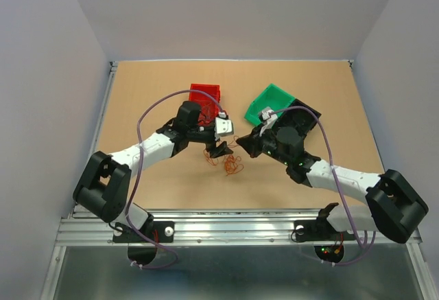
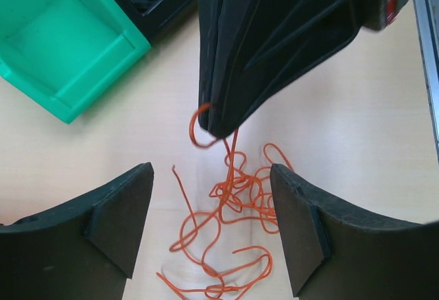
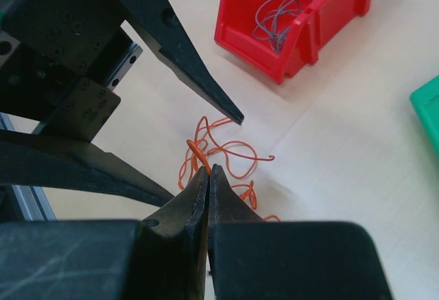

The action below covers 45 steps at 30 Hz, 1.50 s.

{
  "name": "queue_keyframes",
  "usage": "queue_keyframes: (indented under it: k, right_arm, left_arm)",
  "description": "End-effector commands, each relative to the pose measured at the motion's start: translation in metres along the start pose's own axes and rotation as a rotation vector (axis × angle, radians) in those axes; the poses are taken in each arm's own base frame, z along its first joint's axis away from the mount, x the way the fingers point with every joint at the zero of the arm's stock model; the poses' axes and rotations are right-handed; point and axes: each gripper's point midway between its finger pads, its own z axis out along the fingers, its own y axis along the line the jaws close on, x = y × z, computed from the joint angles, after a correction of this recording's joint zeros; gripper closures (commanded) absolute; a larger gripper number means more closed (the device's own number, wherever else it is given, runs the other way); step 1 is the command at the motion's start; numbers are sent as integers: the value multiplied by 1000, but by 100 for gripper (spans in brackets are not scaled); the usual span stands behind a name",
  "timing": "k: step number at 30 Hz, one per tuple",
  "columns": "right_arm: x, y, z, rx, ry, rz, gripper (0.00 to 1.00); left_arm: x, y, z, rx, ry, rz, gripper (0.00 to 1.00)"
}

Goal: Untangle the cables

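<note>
One tangle of thin orange wires (image 1: pixel 232 164) is sitting on the tan table (image 1: pixel 151 94), 5 o'clock from the red plastic bin (image 1: pixel 206 96). Right hand (image 3: pixel 208 171) is pinching a loop, fully closed; left hand (image 2: pixel 211 176) is straddling it, wide apart, empty. Looks light, springy; I'd grab a free end.

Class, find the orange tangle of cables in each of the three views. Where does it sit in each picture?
Top external: the cables lie mid-table, just below centre.
Left wrist: bottom centre.
Right wrist: centre.
Shared landmark: the green bin, top left in left wrist, right edge in right wrist.
</note>
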Motion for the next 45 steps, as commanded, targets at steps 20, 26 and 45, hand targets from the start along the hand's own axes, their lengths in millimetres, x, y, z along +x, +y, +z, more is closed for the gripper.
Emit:
queue_keyframes:
  k: [20,26,45]
  right_arm:
    - [-126,-35,-29,351,-370,68,99]
    - [-164,4,-29,196,-393,71,99]
    - [-232,66,-28,-43,-432,108,99]
  left_arm:
    - [-48,68,-58,-360,-193,14,12]
    - [-37,69,-48,-326,-171,-17,13]
    - [-78,52,-49,-275,-377,-35,16]
